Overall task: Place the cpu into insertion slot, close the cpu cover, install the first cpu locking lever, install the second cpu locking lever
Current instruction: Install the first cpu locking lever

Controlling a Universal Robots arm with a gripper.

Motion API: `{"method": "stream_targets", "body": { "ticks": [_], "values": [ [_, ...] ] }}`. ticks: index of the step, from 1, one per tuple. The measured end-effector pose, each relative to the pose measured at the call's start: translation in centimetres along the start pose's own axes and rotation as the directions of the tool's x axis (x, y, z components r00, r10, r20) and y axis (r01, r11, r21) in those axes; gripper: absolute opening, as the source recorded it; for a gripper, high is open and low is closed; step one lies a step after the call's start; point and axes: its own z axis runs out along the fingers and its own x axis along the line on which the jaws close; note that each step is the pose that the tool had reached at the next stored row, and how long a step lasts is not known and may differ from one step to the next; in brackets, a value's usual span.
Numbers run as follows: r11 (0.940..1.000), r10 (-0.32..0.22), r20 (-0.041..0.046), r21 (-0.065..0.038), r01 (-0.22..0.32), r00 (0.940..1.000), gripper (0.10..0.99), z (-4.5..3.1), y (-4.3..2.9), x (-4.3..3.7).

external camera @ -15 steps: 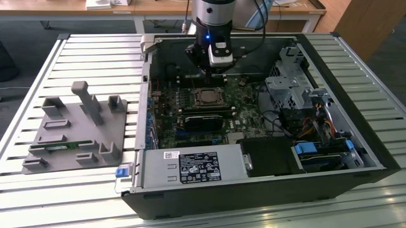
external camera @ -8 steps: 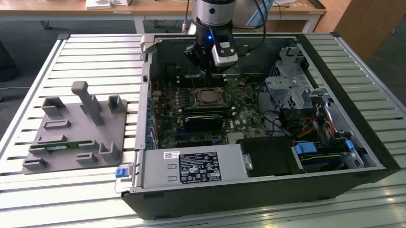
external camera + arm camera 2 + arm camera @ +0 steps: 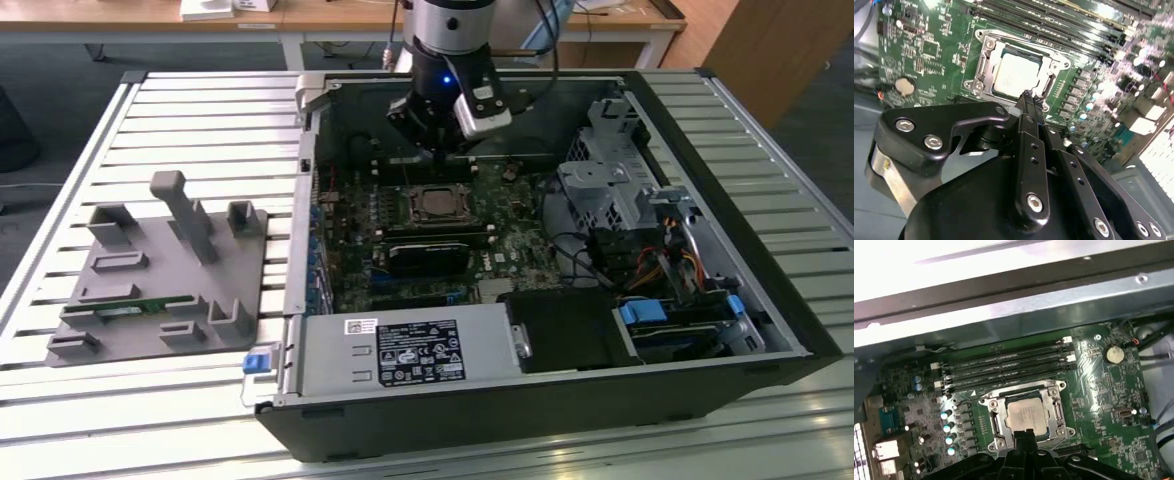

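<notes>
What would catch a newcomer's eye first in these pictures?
The black gripper looms in the second wrist view, right at the edge of the silver cover that frames the pale cpu on the green board. In the exterior view the arm reaches down into an open computer case on a slatted table, with a grey fixture at the exterior view's left.

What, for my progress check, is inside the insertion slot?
The cpu lies face-up inside the insertion slot. What lies beneath it is covered, and the pincer hides part of one edge.
</notes>
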Motion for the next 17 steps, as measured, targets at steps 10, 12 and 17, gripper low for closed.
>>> {"method": "stream_targets", "body": {
  "ticks": [10,12,17],
  "values": [
    [0.9833,-0.182,-0.0058,0.000,0.182,0.9833,0.106,0.01,0.00,0.00],
    [0.9761,-0.217,-0.0070,0.000,0.217,0.9761,0.106,0.01,0.00,0.00],
    [0.9667,-0.256,-0.0081,-0.001,0.256,0.9667,0.106,0.02,-0.05,0.22]
  ]
}}
